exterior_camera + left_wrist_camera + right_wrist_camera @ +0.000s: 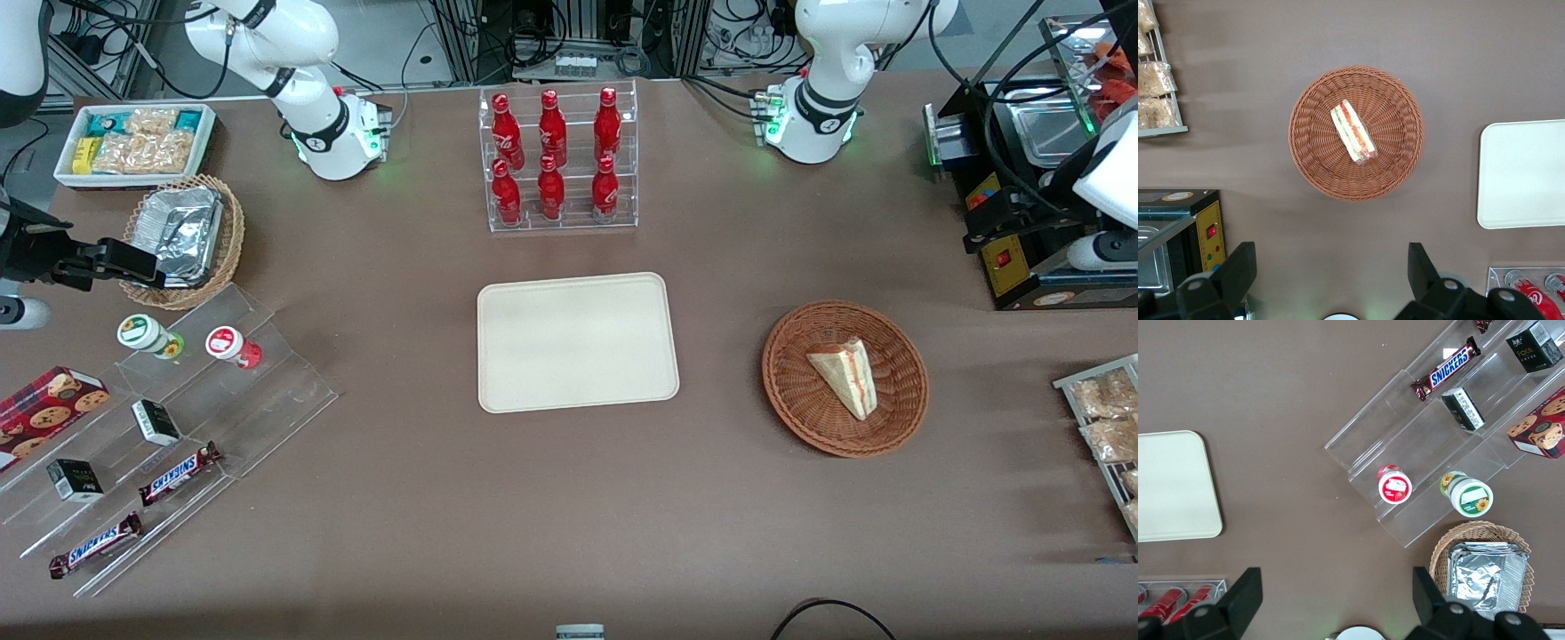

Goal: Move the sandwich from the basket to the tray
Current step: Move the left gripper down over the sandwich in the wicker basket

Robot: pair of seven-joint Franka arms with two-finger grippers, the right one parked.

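Brown table point(427, 498): tray point(578, 342), basket point(800, 391), bottle rack point(562, 160), acrylic shelf point(267, 391).

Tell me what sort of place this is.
Likely a robot lab's mock snack counter: a sandwich in a basket, a rack of red bottles, and cable clutter at the table's edge. The open gripper hovers by the black appliance.

Six red soda bottles point(556, 156) upright in a clear rack point(562, 218) on the brown desk point(533, 498). Toward the parked arm's end: white bin of snack packets point(133, 142), foil-lined wicker basket point(187, 236), clear stepped display point(178, 427) with two Snickers bars point(178, 474), two lidded cups point(147, 335), small dark boxes point(156, 421), cookie box point(49, 404). Toward the working arm's end: black appliance point(1022, 178), wire rack of bagged snacks point(1107, 418).
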